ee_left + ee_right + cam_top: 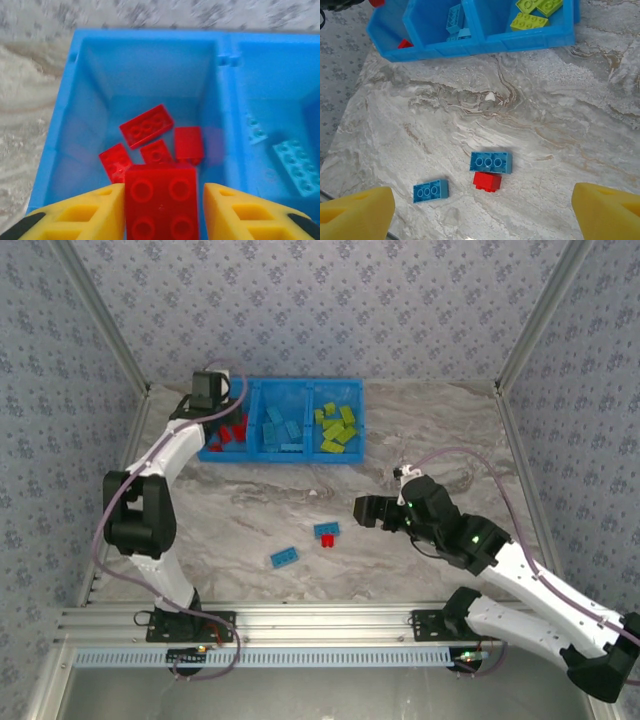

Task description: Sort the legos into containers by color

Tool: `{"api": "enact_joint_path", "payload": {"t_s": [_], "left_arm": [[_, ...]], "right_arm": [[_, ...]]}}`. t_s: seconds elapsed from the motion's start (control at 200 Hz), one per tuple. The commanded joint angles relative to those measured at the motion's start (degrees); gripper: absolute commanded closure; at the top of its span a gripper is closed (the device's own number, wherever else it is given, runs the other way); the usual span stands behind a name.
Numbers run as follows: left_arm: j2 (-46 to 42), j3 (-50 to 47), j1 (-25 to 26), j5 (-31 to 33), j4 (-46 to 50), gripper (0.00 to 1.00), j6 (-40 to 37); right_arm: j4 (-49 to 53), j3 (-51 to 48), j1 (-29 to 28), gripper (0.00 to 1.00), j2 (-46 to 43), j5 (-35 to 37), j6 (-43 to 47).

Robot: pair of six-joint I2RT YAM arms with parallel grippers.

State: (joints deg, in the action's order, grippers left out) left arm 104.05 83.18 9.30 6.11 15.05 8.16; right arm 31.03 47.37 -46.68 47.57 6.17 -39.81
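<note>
My left gripper (pixel 164 192) hangs over the left compartment of the blue bin (pixel 222 115). A red lego (pixel 160 200) sits between its jaws, against the left finger (pixel 95 210), with a gap to the right finger (pixel 235 210). Several red legos (pixel 147 125) lie below in that compartment. Light-blue legos (pixel 282 430) fill the middle compartment and yellow-green ones (pixel 336 428) the right. On the table lie two light-blue legos (pixel 491 162) (pixel 430 190) and a small red lego (pixel 487 181). My right gripper (pixel 482 210) hovers wide open above them.
The bin (pixel 283 382) stands at the back of the marble table against the patterned wall. The loose legos (pixel 326 530) lie mid-table, left of my right gripper (pixel 362 510). A small white speck (pixel 490 96) lies between them and the bin.
</note>
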Motion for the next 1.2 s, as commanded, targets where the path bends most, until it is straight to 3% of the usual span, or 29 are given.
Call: {"api": "enact_joint_path", "payload": {"t_s": [0.0,0.185,0.35,0.5,0.64,0.76,0.864,0.924,1.004,1.194], "left_arm": [[1.26,4.27,-0.38,-2.77,2.50,0.43,3.36],[-7.16,0.59,-0.47,-5.00,0.91,0.32,3.41],[-22.23,-9.26,1.09,-14.39,-1.68,0.28,2.09],[-36.43,-18.01,4.76,-20.04,0.68,0.25,-10.54],[-46.96,-22.83,7.45,-22.69,9.21,0.23,-22.99],[-54.43,-26.61,8.43,-33.32,17.52,0.19,-34.12],[-60.49,-32.58,8.54,-45.20,22.33,0.07,-44.23],[-63.59,-36.46,8.67,-48.79,22.28,0.01,-46.41],[-66.20,-39.75,8.71,-51.92,24.78,0.01,-49.91],[-66.99,-43.52,9.65,-52.44,29.10,0.01,-55.22]], "right_arm": [[2.78,2.59,-0.52,0.07,1.09,3.08,-0.98],[7.59,6.54,-1.71,0.08,7.89,6.97,-3.16],[10.87,11.99,-3.10,0.07,19.49,8.31,-6.40],[11.14,17.77,-4.40,0.04,32.10,6.23,-9.60],[10.08,22.67,-5.76,0.02,42.76,4.67,-10.06],[9.95,25.16,-6.22,0.00,49.91,4.04,-8.67],[8.39,26.30,-6.30,0.00,54.56,1.70,-5.99],[7.35,26.58,-6.40,0.00,56.51,0.68,-5.58],[6.67,27.05,-6.48,0.00,58.60,-0.11,-5.38],[5.98,27.77,-6.75,0.11,61.95,-1.39,-4.50]]}}
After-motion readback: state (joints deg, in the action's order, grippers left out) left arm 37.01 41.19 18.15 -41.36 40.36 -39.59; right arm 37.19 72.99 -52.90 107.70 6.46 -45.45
